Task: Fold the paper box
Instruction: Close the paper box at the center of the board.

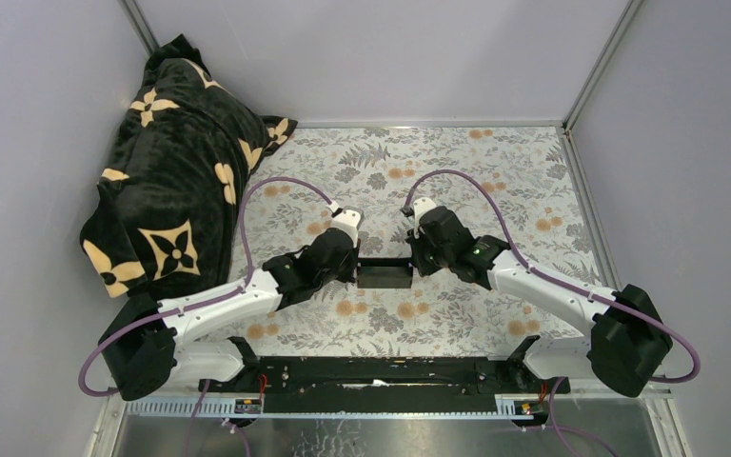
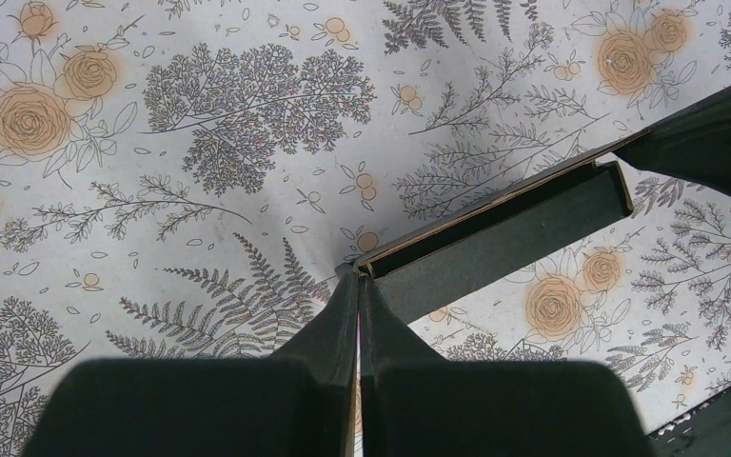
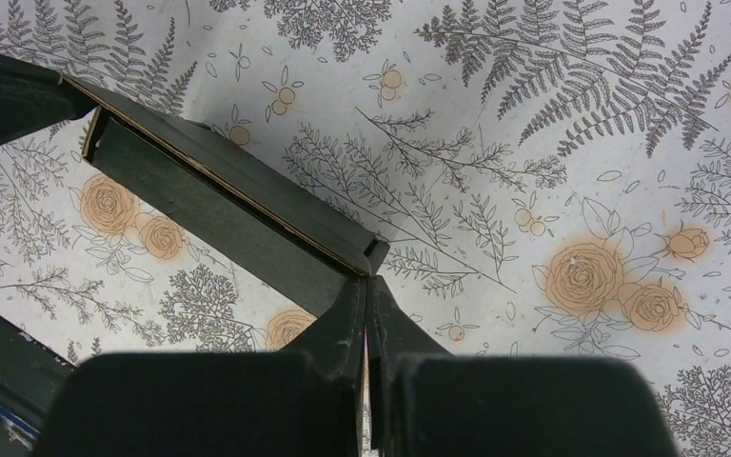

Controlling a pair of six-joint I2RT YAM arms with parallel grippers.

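Left wrist view: the left gripper (image 2: 358, 286) is seen pinched shut on one end of the paper box (image 2: 495, 238), the right gripper (image 3: 368, 290) likewise on the other. The box's long axis is spanned between them, equally near both.

Lab robot cell: grey panel walls (image 1: 381, 57), aluminium frame rails (image 1: 598, 62), floral-cloth table (image 1: 533, 171).

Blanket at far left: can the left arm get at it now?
Probably not yet: its fingers are shut on the paper box, which the right arm also holds; the way to the blanket looks free.
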